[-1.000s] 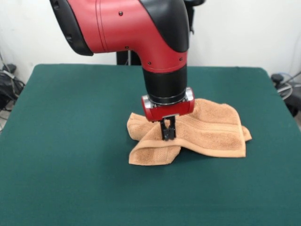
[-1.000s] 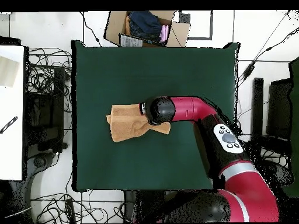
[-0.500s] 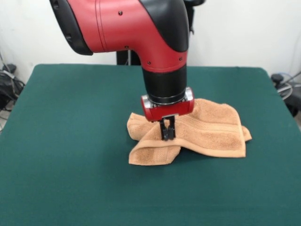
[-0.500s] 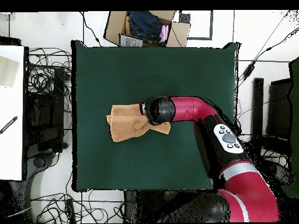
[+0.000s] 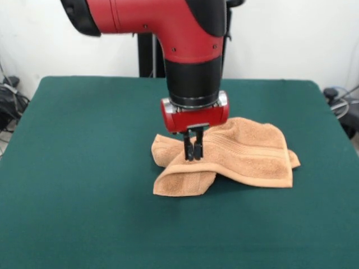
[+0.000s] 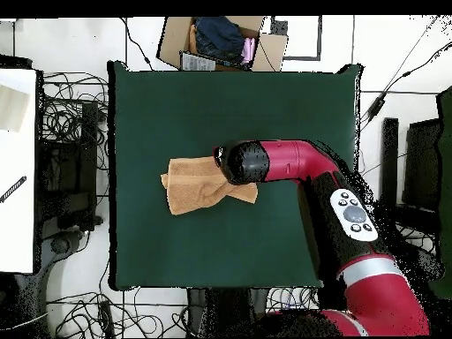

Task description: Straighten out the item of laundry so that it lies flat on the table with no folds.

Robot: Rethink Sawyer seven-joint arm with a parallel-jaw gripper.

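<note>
You will find no brand, label or writing that can be read here. Your towel [image 5: 241, 154] lies near the middle of the green table [image 5: 84, 168], still bunched: one corner is folded under at the front in the front view, a rounded flap doubled over itself, and ribbed bands run across the upper layer. Your pincer [image 5: 193, 152] hangs straight down over the towel's folded part, its two black fingers [image 5: 197, 147] drawn close together with their tips in the air above the cloth; they pinch no fabric. From overhead the arm's wrist [image 6: 244, 162] covers one end of the towel, and the rest of the cloth spreads away from it.
</note>
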